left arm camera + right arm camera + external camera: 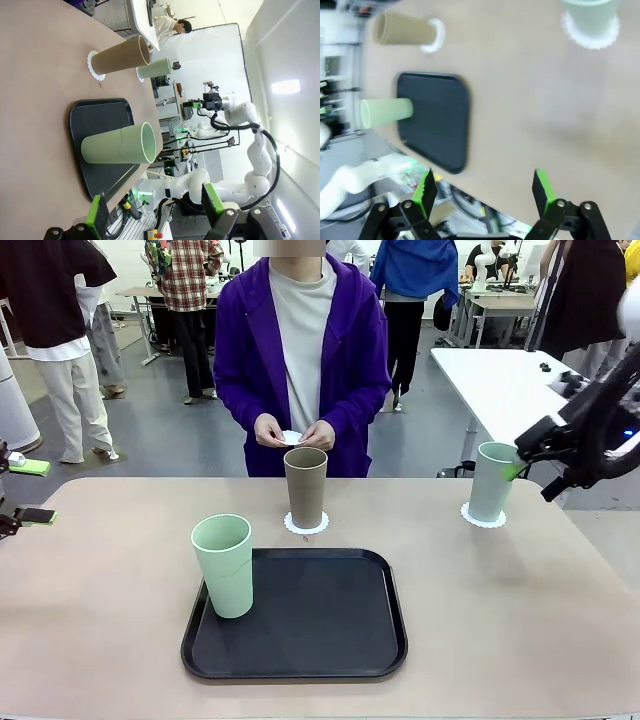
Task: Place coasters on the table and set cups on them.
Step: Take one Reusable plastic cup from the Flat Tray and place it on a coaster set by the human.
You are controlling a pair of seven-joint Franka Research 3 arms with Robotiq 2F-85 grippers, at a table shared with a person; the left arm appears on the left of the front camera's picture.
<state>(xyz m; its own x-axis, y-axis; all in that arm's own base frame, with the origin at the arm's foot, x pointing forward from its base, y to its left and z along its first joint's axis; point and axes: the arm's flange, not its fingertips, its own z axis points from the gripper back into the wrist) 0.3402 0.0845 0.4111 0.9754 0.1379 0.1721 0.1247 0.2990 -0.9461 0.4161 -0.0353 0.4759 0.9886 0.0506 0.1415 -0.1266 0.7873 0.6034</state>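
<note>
- Bench (pixel 520 620): big, beige-pink, with round corners. Carries the tray, the cups and two of the coasters.
- Person (pixel 300 330): stands at the far side of the bench in a purple jacket. Keeps both hands (pixel 270 430) close together in front of the body.
- Black tray (pixel 310 625): lies flat on the near middle of the bench, mostly bare.
- Right fingers (pixel 426 189): spread wide and hold nothing. Sit up near the rim of the right mint cup in the front view, but look well apart from that cup in the right wrist view.
- Left fingers (pixel 94 212): spread wide too and hold nothing. Stay out by the left end of the bench, well apart from every cup.
- Tray mint cup (pixel 224 565): stands upright on the left side of the black tray, straight on the tray.
- Tan cup (pixel 305 487): stands upright on the middle coaster, just past the far edge of the tray, right in front of the person.
- Right mint cup (pixel 494 481): stands upright on the right coaster, at the far right of the bench, well apart from the tray.
- Middle coaster (pixel 306 528): small, white and lacy. Peeks out all around the foot of the tan cup.
- Right coaster (pixel 484 520): looks the same, under the right mint cup.
- Third coaster (pixel 291 437): rests in the person's hands, above the bench.
</note>
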